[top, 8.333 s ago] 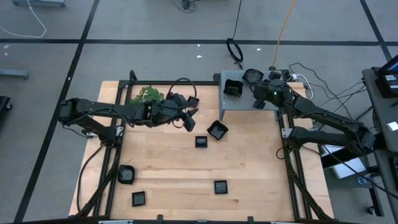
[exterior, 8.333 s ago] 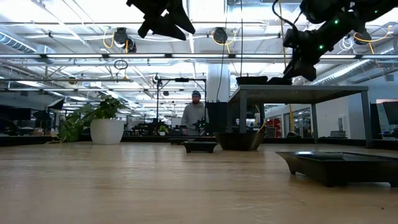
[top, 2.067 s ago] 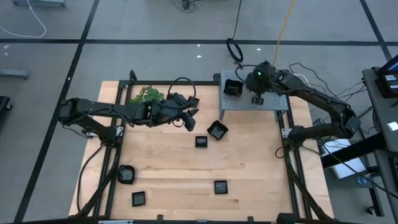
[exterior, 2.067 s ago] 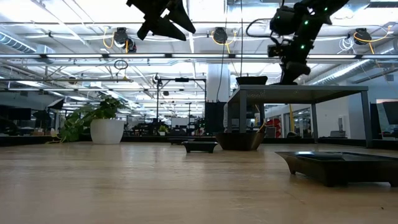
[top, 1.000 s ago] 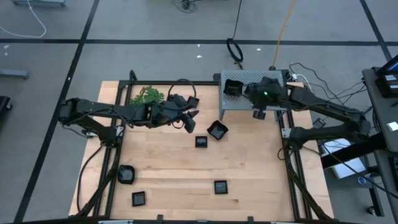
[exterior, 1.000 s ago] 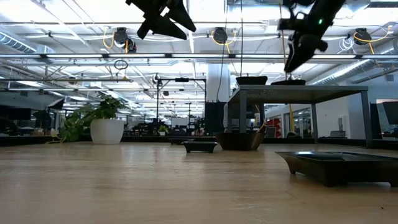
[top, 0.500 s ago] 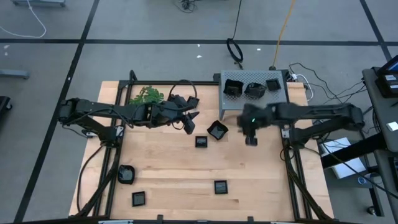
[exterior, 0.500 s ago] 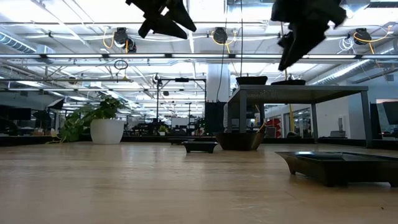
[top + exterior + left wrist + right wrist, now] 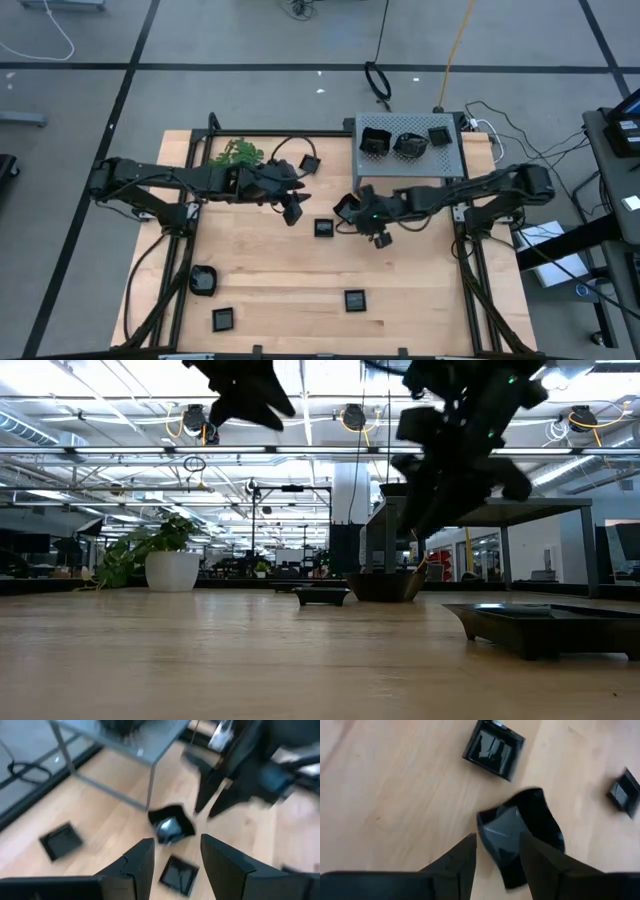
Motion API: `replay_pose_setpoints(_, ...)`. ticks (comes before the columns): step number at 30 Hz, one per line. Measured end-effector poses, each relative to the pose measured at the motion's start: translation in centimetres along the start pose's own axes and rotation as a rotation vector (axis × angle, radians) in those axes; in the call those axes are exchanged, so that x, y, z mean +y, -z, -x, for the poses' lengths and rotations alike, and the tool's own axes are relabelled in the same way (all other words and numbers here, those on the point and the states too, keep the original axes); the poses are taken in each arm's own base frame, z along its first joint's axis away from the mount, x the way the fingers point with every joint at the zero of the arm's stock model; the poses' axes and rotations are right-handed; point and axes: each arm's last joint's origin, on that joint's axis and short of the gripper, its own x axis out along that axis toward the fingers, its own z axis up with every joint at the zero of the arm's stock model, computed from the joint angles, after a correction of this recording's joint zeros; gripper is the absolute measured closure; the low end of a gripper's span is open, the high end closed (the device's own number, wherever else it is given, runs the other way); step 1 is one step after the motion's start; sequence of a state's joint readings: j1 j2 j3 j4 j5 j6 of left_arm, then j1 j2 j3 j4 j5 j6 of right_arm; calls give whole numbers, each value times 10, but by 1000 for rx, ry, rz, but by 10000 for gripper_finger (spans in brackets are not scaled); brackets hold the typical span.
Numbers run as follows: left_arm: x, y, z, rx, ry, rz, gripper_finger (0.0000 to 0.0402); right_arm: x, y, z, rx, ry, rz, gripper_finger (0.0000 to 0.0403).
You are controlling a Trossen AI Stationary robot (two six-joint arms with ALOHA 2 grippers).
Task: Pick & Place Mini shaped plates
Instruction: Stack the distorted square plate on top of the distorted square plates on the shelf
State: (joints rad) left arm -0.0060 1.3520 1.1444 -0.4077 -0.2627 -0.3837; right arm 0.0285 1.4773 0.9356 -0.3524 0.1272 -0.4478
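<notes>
Three plates point(image 9: 405, 143) sit on the grey box point(image 9: 452, 162); six more lie on the counter point(image 9: 270, 285). Right end effector point(image 9: 366, 217), fingers apart, empty, hangs over the wavy plate point(image 9: 520, 835): best lowered straddling one rim before closing. Left end effector point(image 9: 291, 208), fingers apart, empty, waits near a square plate point(image 9: 310, 162).

Glossy black plates point(image 9: 520, 832); pale matt wooden table point(image 9: 270, 270)

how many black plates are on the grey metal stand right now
3. On the grey metal stand, a square plate sits at its left end, a rounded plate in the middle, and a small square plate toward the right. None looks hidden in the high view.
</notes>
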Motion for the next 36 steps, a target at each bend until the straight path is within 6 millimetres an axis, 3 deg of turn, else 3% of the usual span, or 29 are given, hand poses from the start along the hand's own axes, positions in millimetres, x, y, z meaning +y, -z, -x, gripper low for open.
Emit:
replay_pose_setpoints(13, -7, 5, 18, 30, 26, 10, 238, 8, 9, -58, 121, 1, 72, 271)
replay_pose_setpoints(18, -10, 7, 19, 37, 37, 0, 238, 8, 12, -64, 165, 42, 46, 282)
replay_pose_setpoints(23, -11, 8, 20, 44, 37, -3, 238, 12, 11, -63, 172, 37, -22, 337)
replay_pose_setpoints(26, -11, 8, 19, 46, 36, -2, 238, 14, 8, -57, 152, 41, -44, 386)
replay_pose_setpoints(29, -9, 7, 19, 40, 28, 3, 238, 15, 2, -45, 107, 51, -85, 395)
replay_pose_setpoints(36, -2, 2, 17, 14, 8, -24, 238, 0, -23, 25, -211, 23, -292, 401)
